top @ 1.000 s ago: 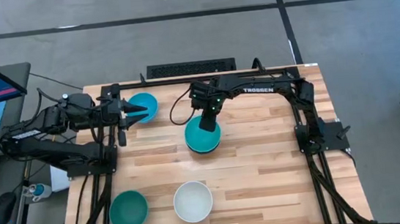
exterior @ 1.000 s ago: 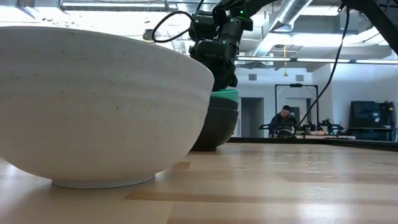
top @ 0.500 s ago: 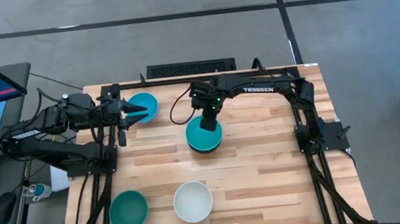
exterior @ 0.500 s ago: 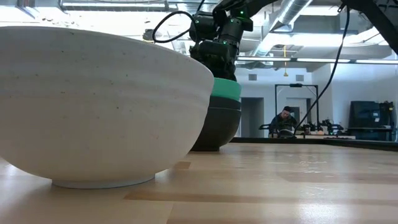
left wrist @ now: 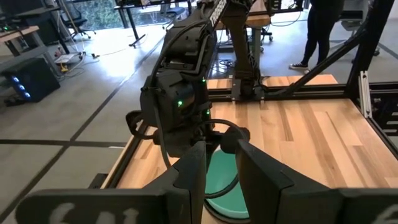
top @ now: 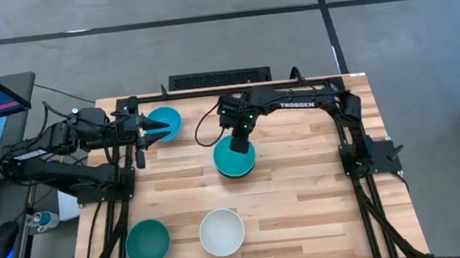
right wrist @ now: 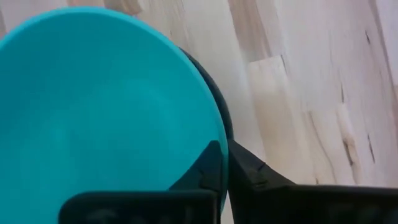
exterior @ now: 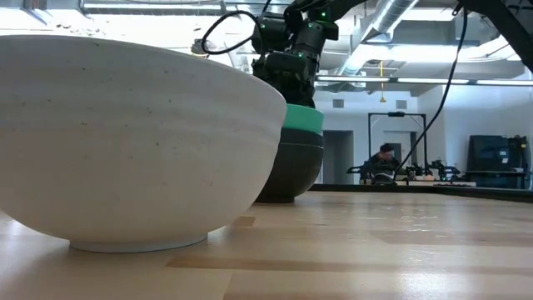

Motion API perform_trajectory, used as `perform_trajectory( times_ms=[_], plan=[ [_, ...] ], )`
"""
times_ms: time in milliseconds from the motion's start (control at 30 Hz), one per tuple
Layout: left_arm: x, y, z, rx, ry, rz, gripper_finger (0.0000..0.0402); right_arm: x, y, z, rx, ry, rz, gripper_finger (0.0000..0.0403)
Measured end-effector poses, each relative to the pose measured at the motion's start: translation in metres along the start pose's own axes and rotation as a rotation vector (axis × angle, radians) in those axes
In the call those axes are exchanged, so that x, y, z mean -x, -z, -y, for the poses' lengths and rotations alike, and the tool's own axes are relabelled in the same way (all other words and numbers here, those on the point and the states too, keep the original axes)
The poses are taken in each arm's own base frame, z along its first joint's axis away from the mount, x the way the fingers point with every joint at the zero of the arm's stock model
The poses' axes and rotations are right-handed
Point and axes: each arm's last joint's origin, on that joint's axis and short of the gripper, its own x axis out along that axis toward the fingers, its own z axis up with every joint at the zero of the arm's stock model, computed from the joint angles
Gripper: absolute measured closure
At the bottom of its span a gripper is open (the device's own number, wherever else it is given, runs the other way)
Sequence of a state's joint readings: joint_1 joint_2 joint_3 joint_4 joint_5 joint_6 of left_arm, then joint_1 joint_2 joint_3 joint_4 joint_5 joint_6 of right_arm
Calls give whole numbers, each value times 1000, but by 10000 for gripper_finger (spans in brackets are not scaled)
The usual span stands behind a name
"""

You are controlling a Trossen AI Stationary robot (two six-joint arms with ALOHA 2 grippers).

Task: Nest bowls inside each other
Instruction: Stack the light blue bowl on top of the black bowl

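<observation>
A cyan bowl (top: 233,158) sits inside a black bowl (exterior: 291,167) at mid-table. Its rim band (exterior: 301,119) shows above the black one. My right gripper (top: 240,142) stands over its far edge, shut on its rim. A second cyan bowl (top: 165,118) rests on its base near the far left. My left gripper (top: 162,129) lies level over that bowl's near half, fingers a little apart. A cyan bowl (left wrist: 221,186) shows through their gap. A teal-green bowl (top: 148,243) and a white bowl (top: 222,231) stand near the front edge. My right gripper pinches the cyan bowl's rim (right wrist: 217,134) at its far edge. One finger (right wrist: 208,165) is inside the bowl and the other (right wrist: 252,174) outside, coming from above and pointing down. The bowl stays nested in the black bowl (right wrist: 222,112), upright.
The white bowl (exterior: 125,142) fills the low view's left and hides most of the table there. Frame rails (top: 345,135) run along the table's far and right sides. Bare wood (top: 304,190) lies right of the stack. A person (exterior: 381,160) sits far behind the table.
My right gripper has closed on the cyan bowl's rim. More of the cyan bowl now shows above the black bowl than a second ago.
</observation>
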State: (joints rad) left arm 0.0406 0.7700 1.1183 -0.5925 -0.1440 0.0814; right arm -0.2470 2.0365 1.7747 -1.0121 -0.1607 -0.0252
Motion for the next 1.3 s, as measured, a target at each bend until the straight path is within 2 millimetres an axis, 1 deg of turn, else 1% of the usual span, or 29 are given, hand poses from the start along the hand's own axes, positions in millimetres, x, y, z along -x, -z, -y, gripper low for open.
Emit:
perform_trajectory(
  times_ms=[67, 167, 233, 467, 567, 667, 800, 933, 1167, 1300],
  plan=[
    [0, 0, 0, 0, 0, 0, 322, -3, 0, 0, 0, 0, 13, 374],
    [0, 0, 0, 0, 0, 0, 322, -11, 3, -1, -3, 0, 5, 389],
    [0, 0, 0, 0, 0, 0, 322, -11, 4, -2, 4, 1, 0, 392],
    [0, 0, 0, -6, -1, 0, 322, -11, 5, -3, 0, -6, -13, 382],
    [0, 0, 0, -6, -2, 0, 322, -12, 5, -8, 21, -15, -13, 383],
    [0, 0, 0, -6, -2, 0, 322, -13, 5, -13, 37, -29, -10, 370],
    [0, 0, 0, -6, -2, -1, 322, -13, 5, -15, 41, -52, -10, 343],
    [0, 0, 0, -6, -2, -2, 322, -13, 5, -17, 30, -68, -11, 325],
    [0, 0, 0, -6, -2, -2, 322, -8, 5, -19, 16, -90, -7, 312],
    [0, 0, 0, -6, -3, -1, 322, 2, 5, -21, 20, -87, 14, 310]
  ],
)
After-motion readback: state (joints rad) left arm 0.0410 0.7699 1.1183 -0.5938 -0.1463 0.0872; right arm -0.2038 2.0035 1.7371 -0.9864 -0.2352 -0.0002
